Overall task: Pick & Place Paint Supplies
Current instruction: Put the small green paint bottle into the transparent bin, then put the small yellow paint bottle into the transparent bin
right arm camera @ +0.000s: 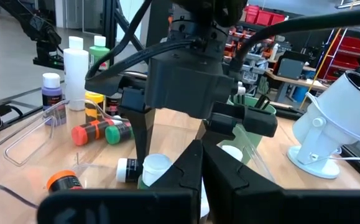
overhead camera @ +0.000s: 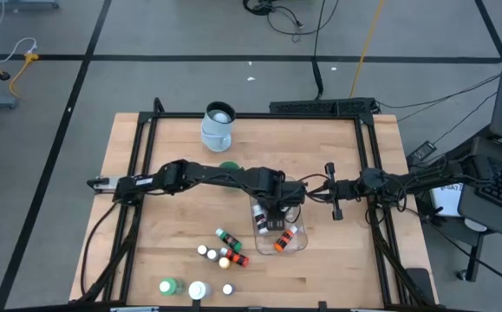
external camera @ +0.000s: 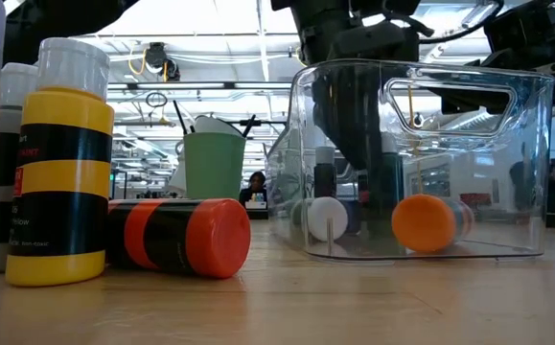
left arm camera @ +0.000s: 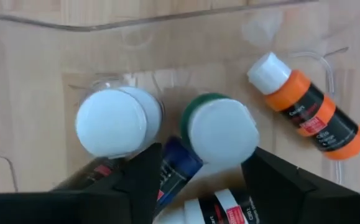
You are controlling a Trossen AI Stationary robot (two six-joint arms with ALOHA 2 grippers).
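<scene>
Left gripper fingers spread either side of an upright green white-capped paint bottle. Beside that bottle: another white-capped bottle; near it, a lying orange-and-black bottle.

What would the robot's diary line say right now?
left gripper: open, in clear tub, over green bottle | right gripper: shut, waiting beside tub

A clear plastic tub sits on the wooden table; a pale lamp stands near the far edge.

wooden table with bottles, tub
</scene>
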